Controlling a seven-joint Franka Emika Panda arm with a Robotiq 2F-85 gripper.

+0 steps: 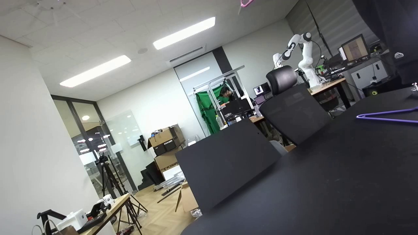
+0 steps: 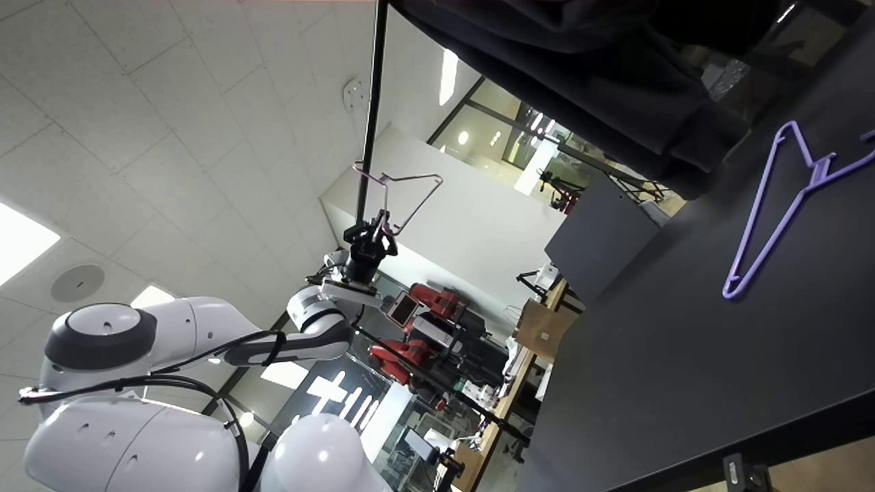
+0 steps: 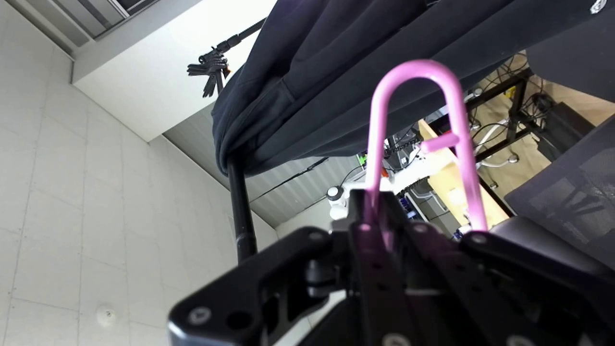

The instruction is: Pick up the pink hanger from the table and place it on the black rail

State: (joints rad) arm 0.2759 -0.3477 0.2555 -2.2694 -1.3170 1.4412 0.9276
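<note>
The pink hanger (image 2: 413,178) is held up in the air in an exterior view. Its rounded end fills the middle of the wrist view (image 3: 418,68), and a small piece shows at the top edge of an exterior view (image 1: 247,2). My gripper (image 2: 384,222) is shut on one arm of the hanger; the fingers also show in the wrist view (image 3: 379,204). The black rail (image 2: 372,102) passes behind or beside the hanger's far end; I cannot tell whether they touch. It also shows in the wrist view (image 3: 242,211). The black table (image 2: 649,383) lies off to the side.
A purple hanger (image 2: 752,205) lies on the table, with part of another purple piece (image 2: 868,135) at the frame edge. Dark clothes (image 3: 307,96) hang on the rail beside the hanger. Dark grey panels (image 1: 228,163) stand along the table edge.
</note>
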